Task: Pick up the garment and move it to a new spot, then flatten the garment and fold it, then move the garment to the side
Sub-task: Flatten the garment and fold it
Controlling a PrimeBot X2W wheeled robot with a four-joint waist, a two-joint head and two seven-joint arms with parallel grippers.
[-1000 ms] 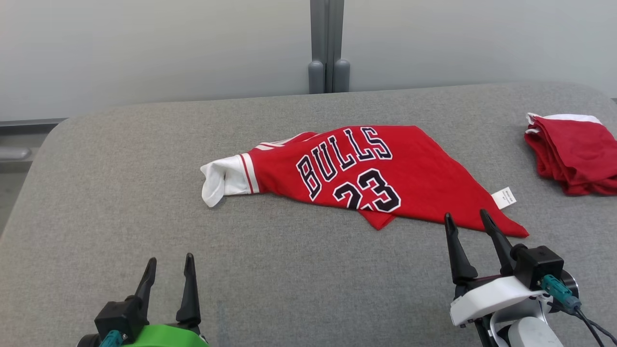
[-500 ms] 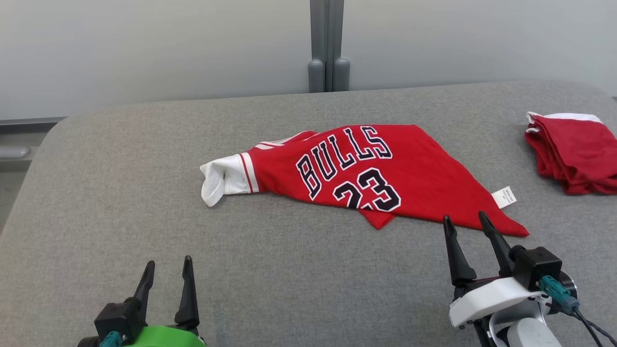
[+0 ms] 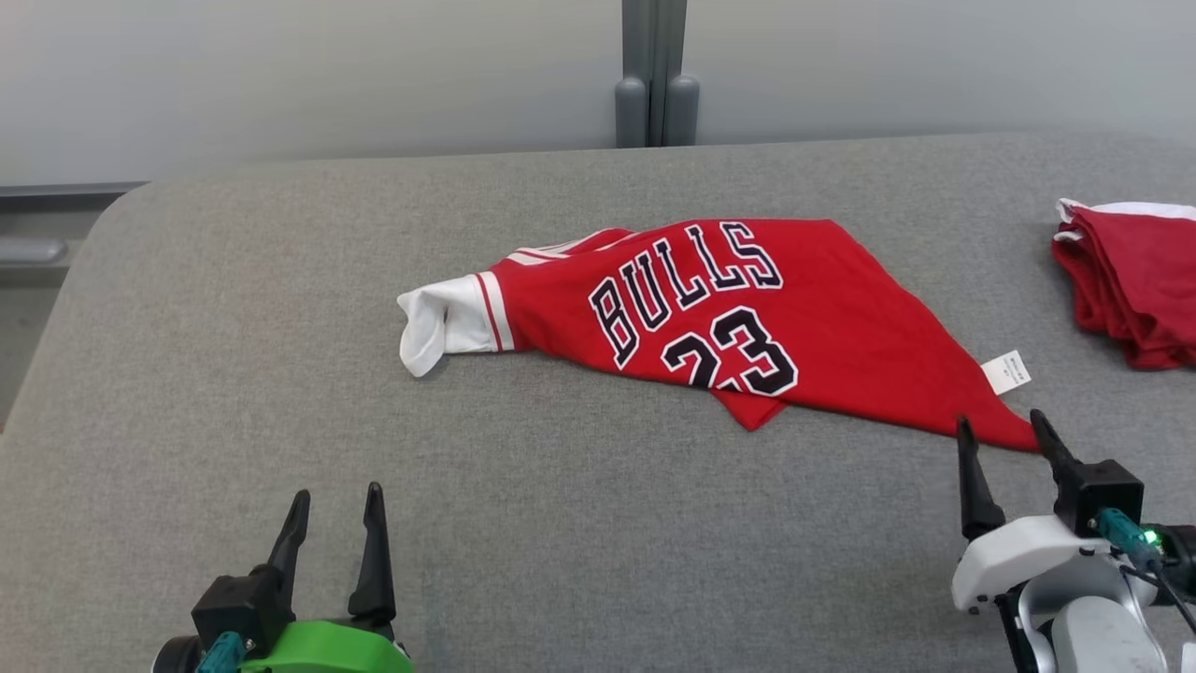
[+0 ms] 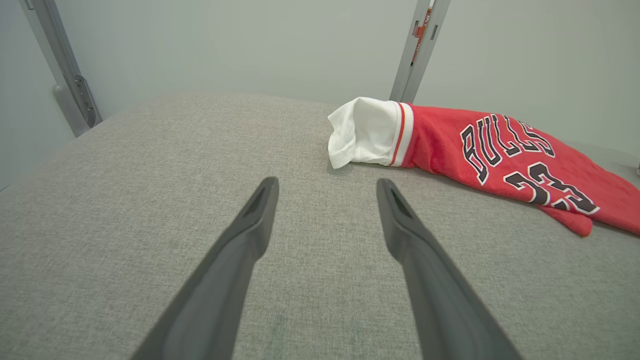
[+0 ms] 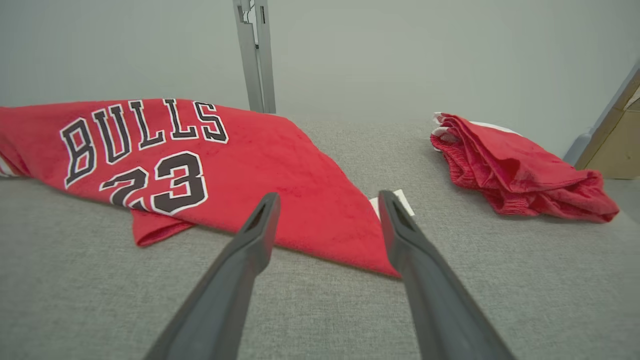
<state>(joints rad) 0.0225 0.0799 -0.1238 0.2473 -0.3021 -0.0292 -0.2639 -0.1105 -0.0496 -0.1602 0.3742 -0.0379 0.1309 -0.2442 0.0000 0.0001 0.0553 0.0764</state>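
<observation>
L gripper (image 3: 337,493) and R gripper (image 3: 1000,420) both spread wide, empty; L near table's (image 3: 234,308) front edge, R by corner of red jersey (image 3: 841,308) lettered "BULLS 23".

A bunched pile of red cloth (image 3: 1131,280) with a white edge lies on the grey fabric tabletop (image 3: 234,327), ahead of the right gripper (image 3: 1000,421) and off to its right, well apart from it. Farther ahead, past the tabletop's far edge, a grey post (image 3: 654,65) stands against the pale wall (image 3: 327,75). A brown cardboard box (image 5: 617,150) sits at that gripper's far right.
</observation>
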